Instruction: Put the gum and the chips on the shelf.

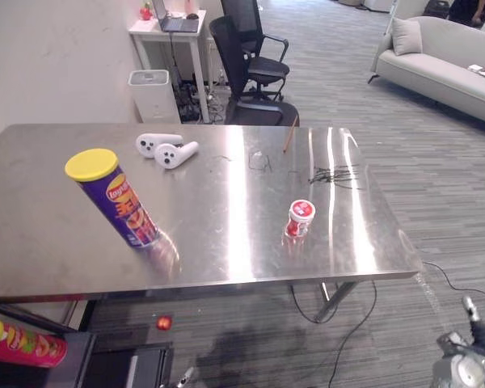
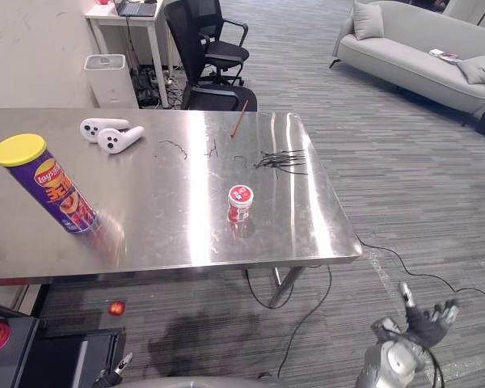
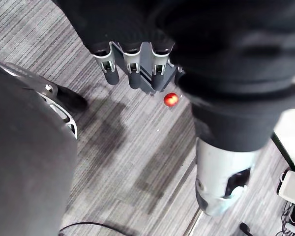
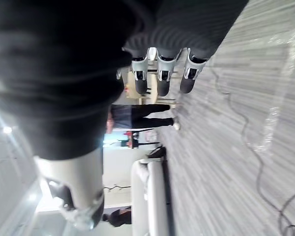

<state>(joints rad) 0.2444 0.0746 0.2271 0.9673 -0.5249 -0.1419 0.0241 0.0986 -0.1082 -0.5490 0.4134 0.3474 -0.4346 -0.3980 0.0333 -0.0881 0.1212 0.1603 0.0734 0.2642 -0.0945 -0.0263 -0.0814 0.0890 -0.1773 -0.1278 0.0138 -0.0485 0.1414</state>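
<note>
A purple chips can (image 1: 113, 198) with a yellow lid stands upright on the left of the steel table (image 1: 226, 242). The small gum jar (image 1: 300, 218) with a red and white lid stands upright near the table's front right. My right hand (image 2: 427, 322) hangs low beside the table's right front corner, fingers spread and holding nothing. My left hand (image 3: 132, 66) hangs over the floor below the table's front edge, fingers relaxed and holding nothing. A dark shelf (image 1: 81, 356) sits low at the left, with a red chips can (image 1: 20, 343) standing on it.
Two white controllers (image 1: 166, 149), a pencil (image 1: 289, 133) and loose black wires (image 1: 335, 174) lie on the table's far half. A red ball (image 1: 163, 323) lies on the floor under the table. Office chairs (image 1: 250, 73), a white bin (image 1: 153, 93) and a sofa (image 1: 444, 56) stand beyond.
</note>
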